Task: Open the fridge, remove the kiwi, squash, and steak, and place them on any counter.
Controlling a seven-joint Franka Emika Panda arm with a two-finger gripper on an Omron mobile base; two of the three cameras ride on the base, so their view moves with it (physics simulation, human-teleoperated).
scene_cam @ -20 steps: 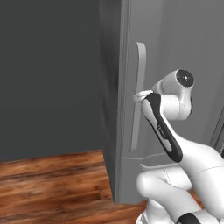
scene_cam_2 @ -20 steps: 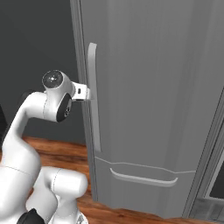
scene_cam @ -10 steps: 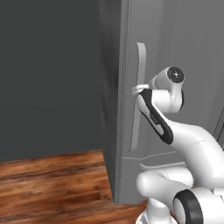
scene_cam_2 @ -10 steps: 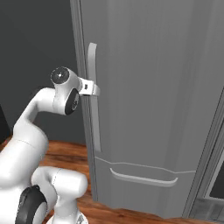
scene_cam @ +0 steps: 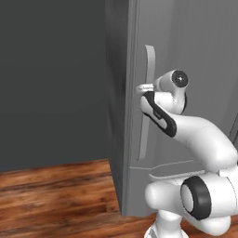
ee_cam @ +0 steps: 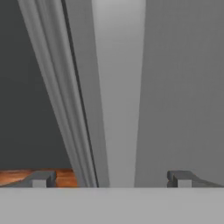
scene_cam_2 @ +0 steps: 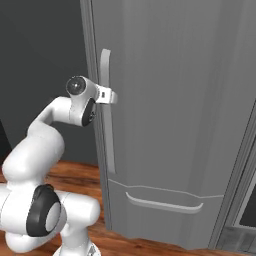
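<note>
The fridge is a tall light-grey appliance with its door closed, also seen in the right base view. Its long vertical bar handle runs down the door's left edge. My gripper is at the upper part of this handle, open. In the hand view the handle lies straight ahead between the two spread fingertips of the gripper; I cannot tell whether they touch it. The kiwi, squash and steak are hidden behind the closed door. The counter is out of view.
A dark grey wall panel stands left of the fridge. Wooden floor stretches below it. The fridge's lower drawer has a wide curved pull. A dark cabinet edge is at the far right.
The arm has reached forward and slightly up, bringing the hand from just short of the handle to the handle itself. The jaws have stayed open. The door has not moved.
</note>
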